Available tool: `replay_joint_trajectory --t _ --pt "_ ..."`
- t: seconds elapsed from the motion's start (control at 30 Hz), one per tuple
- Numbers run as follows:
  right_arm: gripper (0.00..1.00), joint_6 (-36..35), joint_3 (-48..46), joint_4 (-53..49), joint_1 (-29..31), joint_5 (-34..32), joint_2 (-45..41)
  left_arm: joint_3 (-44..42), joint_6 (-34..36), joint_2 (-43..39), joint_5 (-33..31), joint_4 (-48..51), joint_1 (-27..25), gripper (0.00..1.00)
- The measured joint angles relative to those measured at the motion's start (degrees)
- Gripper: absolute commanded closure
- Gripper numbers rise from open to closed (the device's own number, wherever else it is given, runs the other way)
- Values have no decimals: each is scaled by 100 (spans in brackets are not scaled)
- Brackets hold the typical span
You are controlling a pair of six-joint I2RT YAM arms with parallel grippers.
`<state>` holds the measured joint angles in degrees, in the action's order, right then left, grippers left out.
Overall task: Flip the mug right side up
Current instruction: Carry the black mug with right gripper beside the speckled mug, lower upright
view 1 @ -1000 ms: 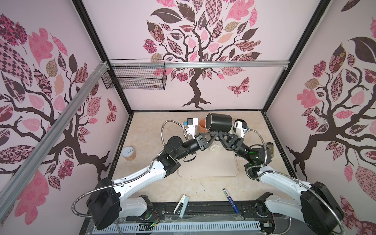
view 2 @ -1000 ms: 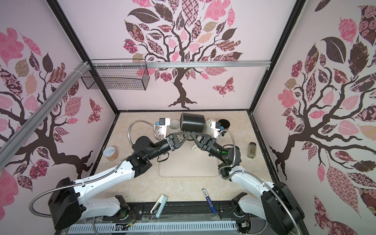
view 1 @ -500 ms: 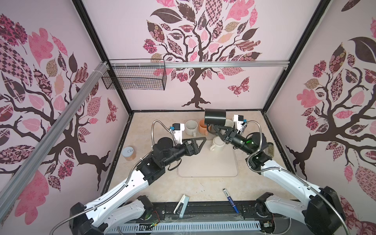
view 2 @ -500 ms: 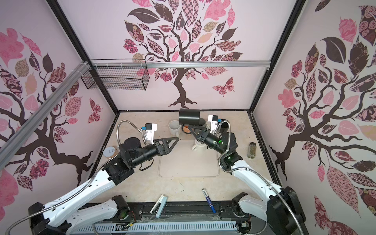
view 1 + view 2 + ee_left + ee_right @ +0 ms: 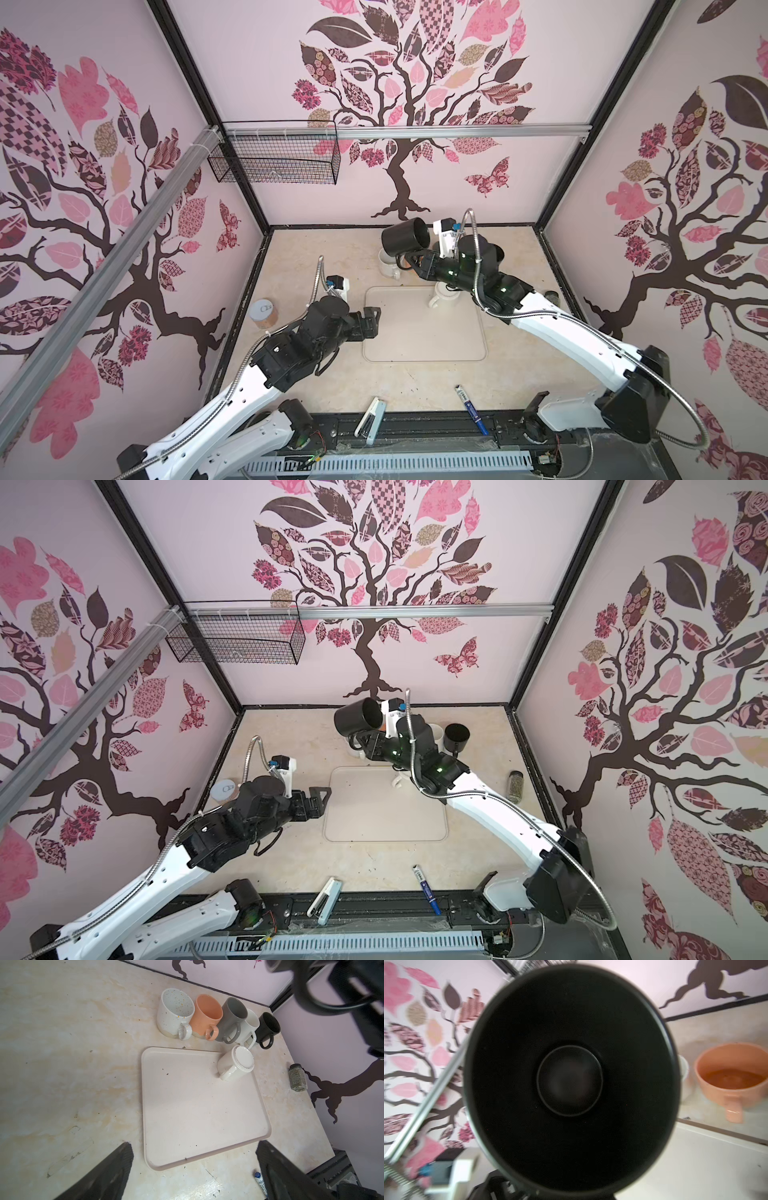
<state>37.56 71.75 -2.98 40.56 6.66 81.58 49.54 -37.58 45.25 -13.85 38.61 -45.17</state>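
Black mug point(image 5: 401, 241) aloft in right gripper point(image 5: 409, 262) — left gripper point(image 5: 371, 322) well apart

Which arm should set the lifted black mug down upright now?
Right. The right gripper is shut on the handle of the black ceramic mug, held aloft and tilted. The left gripper is open and empty beside the cream tray.

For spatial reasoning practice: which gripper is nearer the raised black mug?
Right. The right gripper holds the black mug by its handle; the left gripper is open, apart, by the tray.
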Motion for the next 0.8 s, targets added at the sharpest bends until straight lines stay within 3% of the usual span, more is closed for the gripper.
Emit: replay_joint_trajectory --t 0.17,0.33,0.8 --pt "100 -422 973 -837 254 -852 1032 -291 -63 -306 -170 35 2 4" --pt "100 -822 2245 -1322 605 -1482 2024 -289 -122 -66 -238 170 4 4" --pt "100 -1202 4533 -2389 728 -2181 4081 -459 -225 -549 -96 289 4 4"
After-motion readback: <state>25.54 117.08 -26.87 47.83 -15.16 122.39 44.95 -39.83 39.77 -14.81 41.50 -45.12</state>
